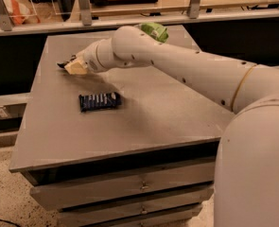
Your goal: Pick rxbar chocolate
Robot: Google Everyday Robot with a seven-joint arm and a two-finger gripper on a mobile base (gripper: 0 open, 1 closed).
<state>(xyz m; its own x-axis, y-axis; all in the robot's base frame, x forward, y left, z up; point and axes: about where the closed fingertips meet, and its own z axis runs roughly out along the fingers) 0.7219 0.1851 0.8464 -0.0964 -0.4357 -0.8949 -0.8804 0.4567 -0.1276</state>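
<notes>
My gripper (pixel 72 66) is low over the far left part of the grey table (pixel 143 117), at the end of the white arm that reaches in from the right. A small dark sliver (pixel 62 64) shows at the gripper's left tip. It may be the black rxbar chocolate, but most of it is hidden by the gripper. A dark blue bar with white stripes (pixel 100 100) lies flat on the table, in front of the gripper and slightly to its right, apart from it.
A green and white snack bag (pixel 154 30) sits at the table's back edge, partly behind the arm. A railing with posts (pixel 84 6) runs behind the table. Drawers (pixel 139 186) are below the table's front edge.
</notes>
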